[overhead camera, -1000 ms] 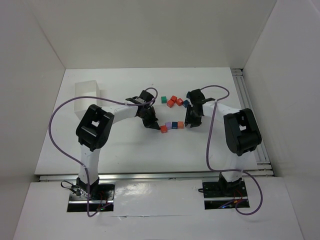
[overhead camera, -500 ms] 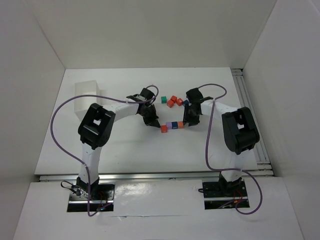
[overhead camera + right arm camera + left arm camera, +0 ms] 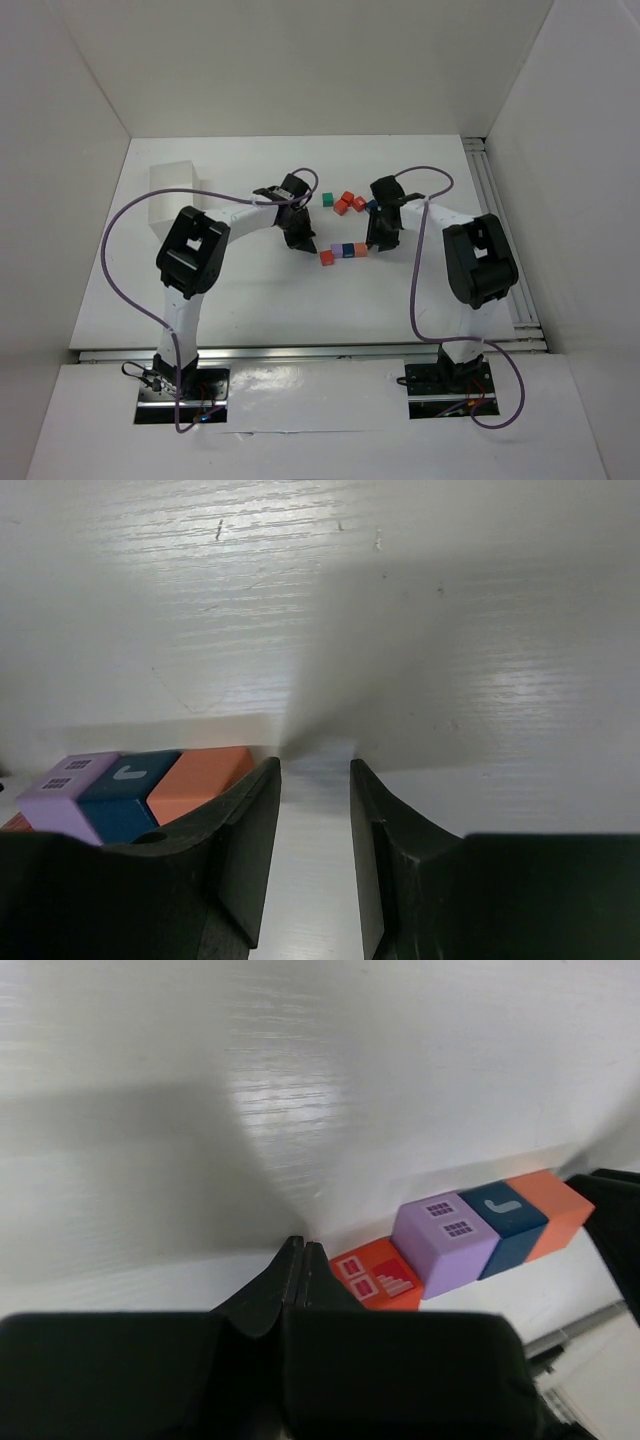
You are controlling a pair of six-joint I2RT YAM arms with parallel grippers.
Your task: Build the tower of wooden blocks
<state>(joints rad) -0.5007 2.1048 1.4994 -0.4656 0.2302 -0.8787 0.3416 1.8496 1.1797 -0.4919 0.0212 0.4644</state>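
arms [image 3: 245, 222]: white links, black joints | cables [image 3: 106, 255]: purple | left tool [image 3: 305, 245], right tool [image 3: 378, 243]: black

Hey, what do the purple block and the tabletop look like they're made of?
Purple block: likely painted wood, satin finish; even opaque colour, sharp edges, darker window marks printed on top. Tabletop: seemingly white-painted or laminated board, slightly glossy; fine parallel grain lines and a soft light patch show.

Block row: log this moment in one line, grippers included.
row: red, purple, dark blue, orange, one layer | left gripper: shut, empty, red end | right gripper: open, empty, orange end | stacking: not begun
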